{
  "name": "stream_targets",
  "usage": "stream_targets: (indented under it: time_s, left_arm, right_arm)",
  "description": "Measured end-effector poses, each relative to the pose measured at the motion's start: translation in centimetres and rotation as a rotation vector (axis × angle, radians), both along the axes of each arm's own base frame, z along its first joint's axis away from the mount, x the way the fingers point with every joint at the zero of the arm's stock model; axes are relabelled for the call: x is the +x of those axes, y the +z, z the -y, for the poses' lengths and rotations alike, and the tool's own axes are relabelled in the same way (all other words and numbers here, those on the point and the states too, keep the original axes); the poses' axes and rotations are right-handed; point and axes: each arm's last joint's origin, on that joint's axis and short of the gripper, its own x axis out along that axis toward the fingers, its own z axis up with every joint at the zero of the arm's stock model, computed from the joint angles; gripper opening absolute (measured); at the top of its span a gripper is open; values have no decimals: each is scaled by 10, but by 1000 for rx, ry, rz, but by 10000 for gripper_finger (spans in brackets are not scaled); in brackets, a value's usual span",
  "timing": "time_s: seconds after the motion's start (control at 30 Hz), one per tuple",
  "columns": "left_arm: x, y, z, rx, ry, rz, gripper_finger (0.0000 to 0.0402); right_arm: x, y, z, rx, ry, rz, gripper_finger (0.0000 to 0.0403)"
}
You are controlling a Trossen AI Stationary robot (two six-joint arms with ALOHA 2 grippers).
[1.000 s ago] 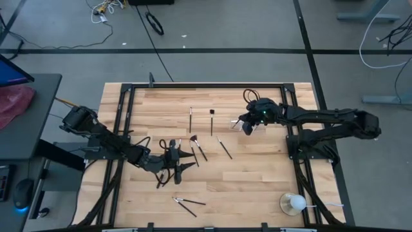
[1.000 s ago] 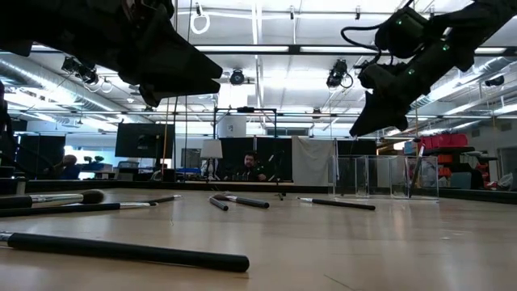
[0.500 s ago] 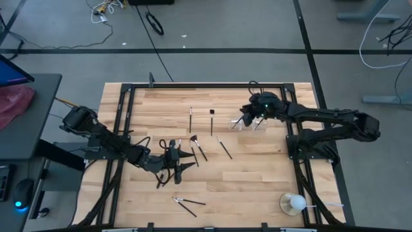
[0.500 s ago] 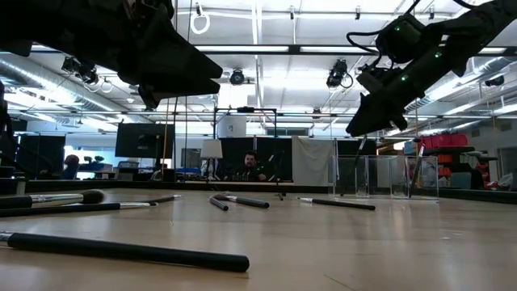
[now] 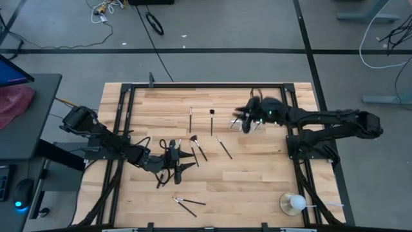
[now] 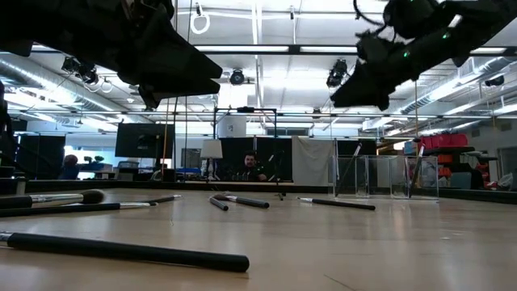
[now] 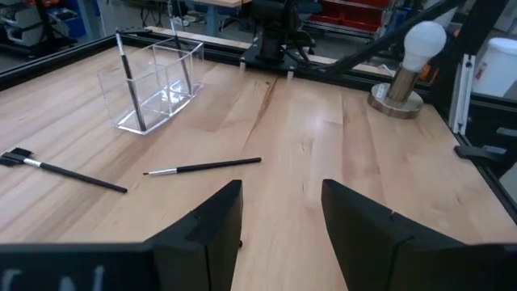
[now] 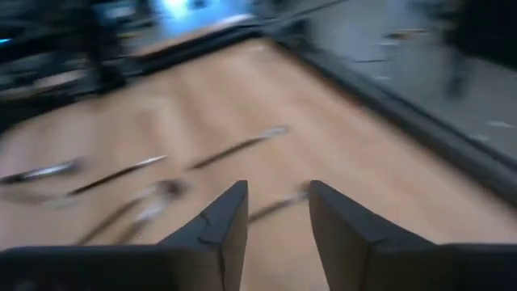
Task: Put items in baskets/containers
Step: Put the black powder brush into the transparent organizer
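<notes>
Gleaming clear tray [image 7: 153, 85]; thin brushes [image 5: 223, 148]

The desk [image 7: 339, 137] is pale, smooth wood with visible grain, framed in matt black metal. The tray [image 7: 153, 85] is clear glossy plastic. Brushes [image 7: 202, 167] have dark matt handles; the pincer fingers [image 7: 367, 234] look like matt black plastic.

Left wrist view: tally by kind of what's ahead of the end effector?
Clear tray: 1
Brushes standing in it: 2
Brushes lying loose: 2
White ball on round base: 1
Total: 6
</notes>
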Motion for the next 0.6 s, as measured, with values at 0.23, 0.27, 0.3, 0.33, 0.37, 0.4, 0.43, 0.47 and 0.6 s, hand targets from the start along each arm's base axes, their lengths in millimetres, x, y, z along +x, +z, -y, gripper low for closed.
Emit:
stream_targets:
  time_s: [0.23,0.27,0.3,0.33,0.37,0.4,0.43,0.47,0.6]
  left_arm:
    - [-13,-2,19,97,-48,-39,177]
    - [-16,-1,22,104,-47,-37,177]
    - [-19,-1,26,117,-48,-43,177]
    - [-24,-1,30,132,-48,-50,177]
    - [-28,-1,35,142,-49,-53,177]
    - [-32,-1,39,145,-46,-55,177]
    - [-37,-1,43,156,-44,-62,177]
    - [-41,0,47,165,-43,-75,177]
    - [-54,7,62,164,-42,-167,177]
  right_arm:
    - [14,1,-81,-6,303,63,105]
    - [15,0,-91,-14,324,72,102]
    - [16,-1,-101,-23,341,80,99]
    - [16,-2,-110,-31,354,86,96]
    - [16,-3,-118,-39,361,92,94]
    - [17,-5,-124,-48,364,94,92]
    - [18,-8,-130,-55,368,95,89]
    - [18,-10,-136,-62,370,90,88]
    - [25,-22,-148,-77,374,84,82]
